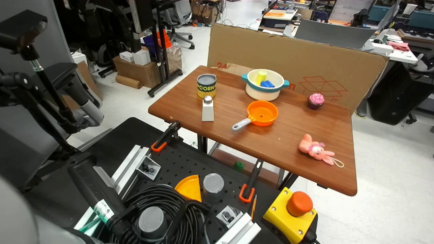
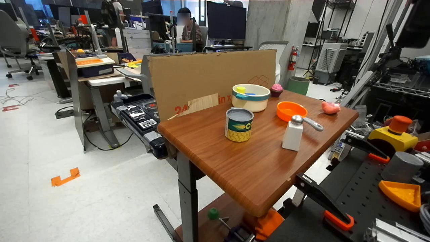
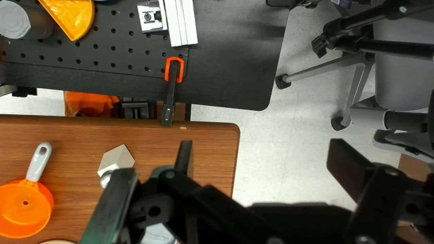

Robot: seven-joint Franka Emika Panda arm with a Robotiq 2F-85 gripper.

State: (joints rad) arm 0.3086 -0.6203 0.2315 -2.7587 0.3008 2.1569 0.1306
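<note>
Tool (image 3: 260,156) spread wide: two blunt black fingers (image 3: 343,164), hard-edged and flat-faced, a pale floor (image 3: 284,169) and the rounded corner of the wood-grained table (image 3: 215,152) showing through the gap.

Nearest thing, as I read the wrist view: white shaker (image 3: 117,159), square-sided, tapering to a polished metal dome, at nine o'clock from the gap and partly hidden by a finger. Overlap is line of sight only; both exterior views show the shaker whole, upright on the table, apart from the tool.

Bearings from the shaker in an exterior view: corn can (image 1: 206,88), smooth grey lid over a printed wrap, twelve o'clock; cream pot (image 1: 260,94), round, teal-banded, holding a yellow cylinder (image 1: 261,76) and a blue piece (image 1: 268,84), two; glossy orange pan (image 1: 262,110), grey handle aimed at eight, three.

Pose: the wrist view looks down on table and floor; the tool lies across the table's corner as seen there, entering from six o'clock, fingers toward twelve.
</note>
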